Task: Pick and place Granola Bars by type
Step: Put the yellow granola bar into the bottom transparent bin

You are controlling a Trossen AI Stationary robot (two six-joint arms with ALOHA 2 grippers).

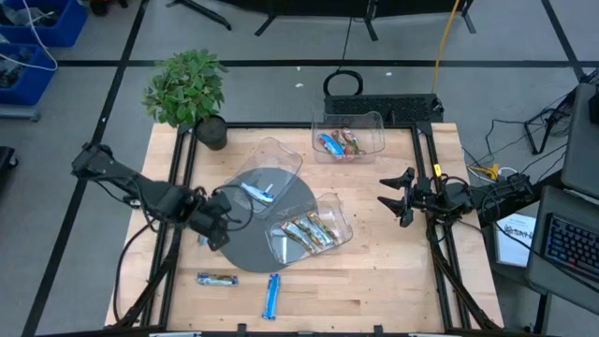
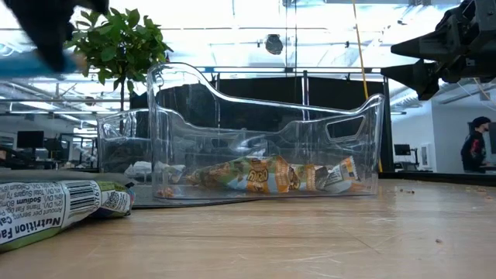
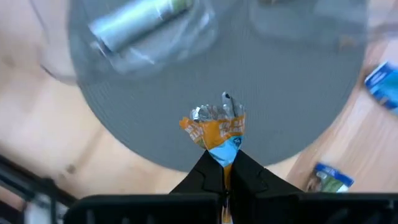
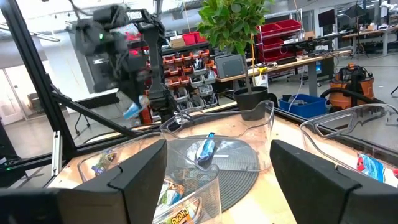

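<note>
My left gripper is shut on a tan-gold and blue granola bar, above the left edge of the round grey mat. My right gripper waits open at the table's right side, holding nothing. Three clear bins stand on or beside the mat. One holds tan-gold bars, one a blue bar, and the far one reddish multicolour bars. Two loose bars lie flat near the table's front edge: a greenish one and a blue one. My left gripper pinches the bar around its middle between its two fingers. The fingers come from above, pointing steeply down. The bar lies roughly level across the fingertips, its crimped silver end sticking out to one side, lifted clear of the grey mat.
A potted plant stands at the table's far left corner. Bare wood lies along the front right. In the low view the greenish wrapper lies close to the camera, in front of the bins.
</note>
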